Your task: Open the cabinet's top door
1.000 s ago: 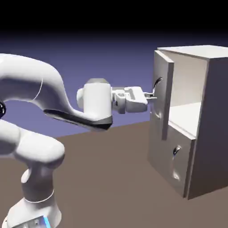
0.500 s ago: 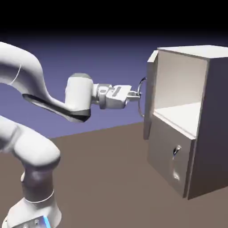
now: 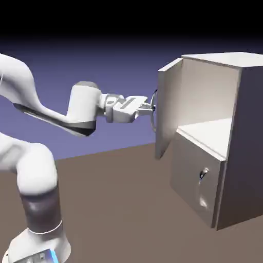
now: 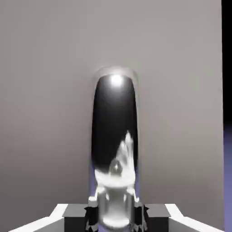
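Brown, matte counter point(image 3: 123, 205) filling the lower half of the exterior view under a blue-violet backdrop. Carrying a tall grey-beige cabinet point(image 3: 246, 154) standing upright at the right side, and the white robot arm's base point(image 3: 38, 246) at the lower left, well apart from the cabinet.
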### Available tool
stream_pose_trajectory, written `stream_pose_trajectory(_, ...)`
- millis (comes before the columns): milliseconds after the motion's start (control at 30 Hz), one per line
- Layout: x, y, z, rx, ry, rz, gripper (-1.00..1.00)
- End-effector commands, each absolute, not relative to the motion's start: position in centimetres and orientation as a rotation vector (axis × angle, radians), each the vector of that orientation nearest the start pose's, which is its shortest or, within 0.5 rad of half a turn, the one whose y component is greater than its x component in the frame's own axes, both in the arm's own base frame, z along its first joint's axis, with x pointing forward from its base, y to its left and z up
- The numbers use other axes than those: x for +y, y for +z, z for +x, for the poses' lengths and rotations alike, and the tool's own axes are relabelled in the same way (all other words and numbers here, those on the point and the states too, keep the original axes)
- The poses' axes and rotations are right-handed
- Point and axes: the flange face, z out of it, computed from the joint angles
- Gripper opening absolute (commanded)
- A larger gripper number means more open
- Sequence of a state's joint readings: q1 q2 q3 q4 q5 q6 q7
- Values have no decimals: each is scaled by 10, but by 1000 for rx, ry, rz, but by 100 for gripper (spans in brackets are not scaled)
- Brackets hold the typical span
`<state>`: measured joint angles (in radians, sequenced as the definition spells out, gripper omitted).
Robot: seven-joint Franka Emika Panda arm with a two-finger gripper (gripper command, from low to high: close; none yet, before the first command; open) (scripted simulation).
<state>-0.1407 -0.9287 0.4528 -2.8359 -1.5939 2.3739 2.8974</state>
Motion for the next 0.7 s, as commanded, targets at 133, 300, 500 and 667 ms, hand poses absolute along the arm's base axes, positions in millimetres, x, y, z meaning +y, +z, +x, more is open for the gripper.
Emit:
stream_pose_trajectory(133, 85, 469, 317, 1471, -2169, -1602, -100)
stream_pose_trajectory(300, 108, 468, 311, 1562, -2217, -1574, -100)
stream_pose_trajectory(500, 148, 468, 303, 1724, -2286, -1508, -100)
stream_pose_trajectory(667, 186, 468, 300, 1879, -2344, -1436, -100)
